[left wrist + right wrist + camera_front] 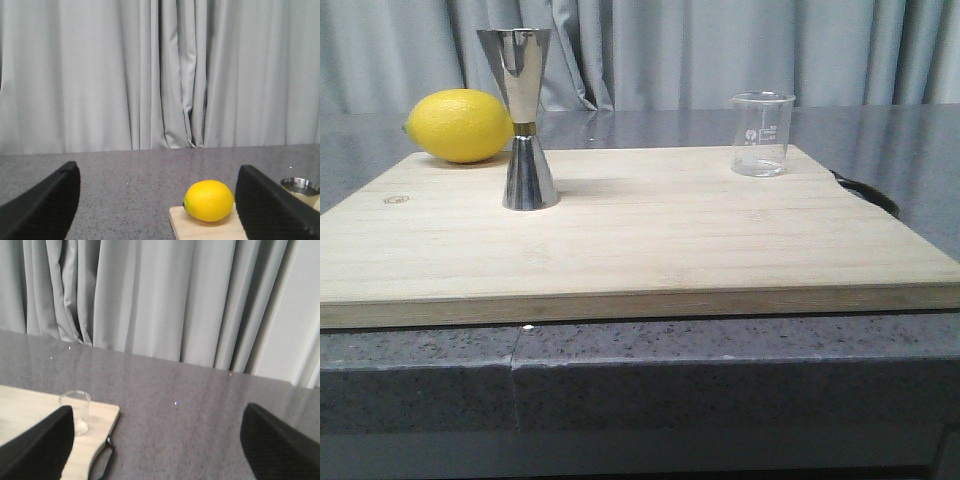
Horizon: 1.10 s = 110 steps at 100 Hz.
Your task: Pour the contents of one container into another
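A small clear glass beaker (pixel 761 133) with printed marks stands upright at the far right of the wooden board (pixel 620 250). A shiny metal hourglass jigger (pixel 525 120) stands upright left of the board's middle. Neither gripper shows in the front view. My left gripper (pixel 160 205) is open and holds nothing; its view shows the jigger's rim (pixel 300 185) beside one finger. My right gripper (pixel 160 445) is also open and holds nothing, off the board's right end, with the beaker (pixel 76 411) near one finger.
A yellow lemon (pixel 460 125) lies at the board's far left corner, also seen as the lemon (pixel 209 200) in the left wrist view. A dark strap (pixel 868 192) sticks out at the board's right end. Grey speckled counter (pixel 620 370) and curtains surround the board.
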Motion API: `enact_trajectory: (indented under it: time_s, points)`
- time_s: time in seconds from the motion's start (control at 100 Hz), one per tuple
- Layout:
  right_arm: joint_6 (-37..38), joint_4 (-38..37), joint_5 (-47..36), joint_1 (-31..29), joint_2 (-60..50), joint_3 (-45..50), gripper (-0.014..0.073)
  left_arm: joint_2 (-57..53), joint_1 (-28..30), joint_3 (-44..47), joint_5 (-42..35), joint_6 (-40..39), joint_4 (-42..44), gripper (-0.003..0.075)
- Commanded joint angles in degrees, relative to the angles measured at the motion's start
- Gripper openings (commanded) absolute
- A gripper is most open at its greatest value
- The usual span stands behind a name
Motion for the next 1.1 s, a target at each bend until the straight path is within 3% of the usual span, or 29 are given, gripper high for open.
enact_trajectory:
  time_s: [0.0,0.12,0.23,0.42,0.62,1.09]
  points:
    - [-0.59,0.29,-3.09,-0.35,0.61,1.79,0.0606,0.54,0.14,-0.39,-2.93,-0.7,0.14,0.0589]
    - [-0.59,0.81,-5.75,-0.35,0.61,5.06,0.0597,0.54,0.14,0.99,-4.66,-0.7,0.39,0.0565]
    - [-0.59,0.81,-10.73,-0.35,0.61,5.89,0.053,0.54,0.14,1.13,-5.16,-0.7,0.64,0.0457]
    - [-0.59,0.81,-17.46,-0.35,0.61,5.89,0.0253,0.54,0.14,1.13,-5.46,-0.7,0.64,0.021]
    - [-0.59,0.81,-18.41,-0.35,0.61,6.11,-0.0046,0.54,0.14,1.13,-6.35,-0.7,0.64,-0.002]
    - [-0.59,0.81,-18.21,-0.35,0.61,6.11,-0.007,0.54,0.14,1.13,-6.6,-0.7,0.4,-0.0019]
